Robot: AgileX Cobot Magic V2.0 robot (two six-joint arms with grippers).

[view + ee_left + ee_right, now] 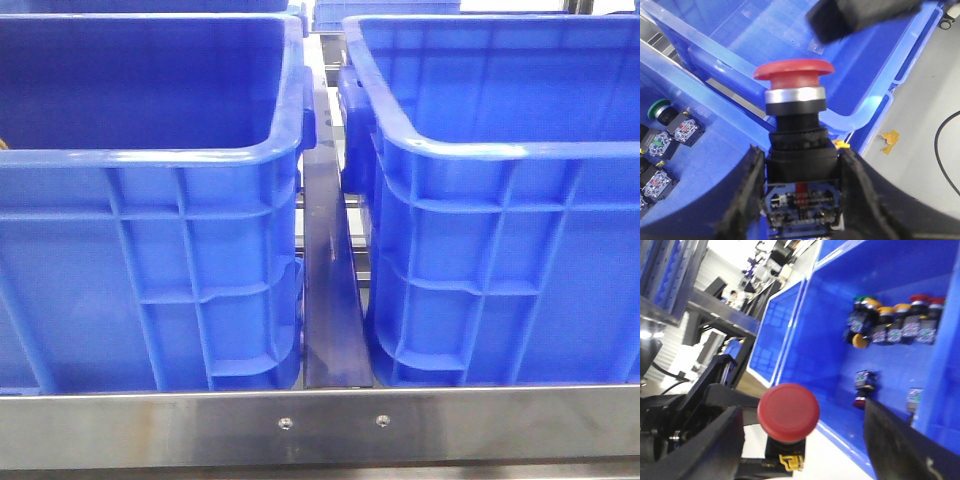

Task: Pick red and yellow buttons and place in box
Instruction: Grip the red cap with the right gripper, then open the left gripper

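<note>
My left gripper (pixel 801 152) is shut on the black body of a red button (pixel 792 72) and holds it upright above a blue crate's rim (pixel 860 117). My right gripper (pixel 802 410) is open, with the button's red cap (pixel 788 411) between its fingers, not touching them. It shows blurred above the button in the left wrist view (pixel 860 17). Several yellow-capped (pixel 887 310) and red-capped (pixel 920 299) buttons lie in a blue crate (pixel 830 355). The front view shows two blue crates, left (pixel 150 158) and right (pixel 500 150), but neither gripper nor any button.
A green-capped button (pixel 659 106) and several contact blocks (pixel 685 131) lie in the near crate. A second crate (pixel 790 30) lies beyond the rim. Grey floor with a black cable (pixel 942 150) runs beside it. A metal rail (pixel 320 425) fronts the crates.
</note>
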